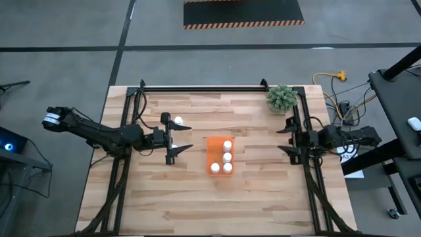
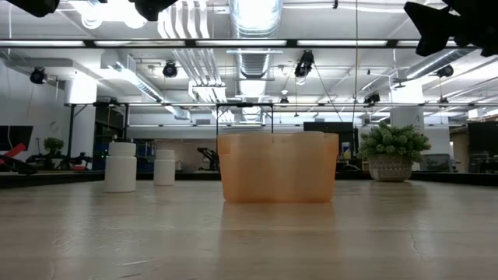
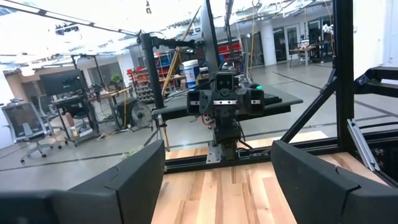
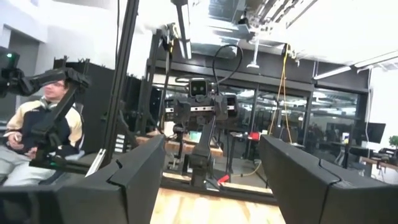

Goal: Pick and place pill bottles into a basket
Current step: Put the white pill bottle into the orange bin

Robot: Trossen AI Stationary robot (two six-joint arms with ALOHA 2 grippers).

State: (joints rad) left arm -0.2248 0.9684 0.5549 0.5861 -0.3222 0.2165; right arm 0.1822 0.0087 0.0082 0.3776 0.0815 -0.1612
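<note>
Bottle point(image 1: 178, 120) under open left tool point(image 1: 182, 139), seemingly apart

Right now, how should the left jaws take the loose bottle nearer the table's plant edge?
Grip the pill bottle across its round body below the cap, coming from above: it stands upright, clear of the basket, beside the open left gripper.

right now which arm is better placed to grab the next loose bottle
Left. Its open gripper hangs beside the loose pill bottle, left of the basket. The right gripper waits at the table's right edge.
</note>
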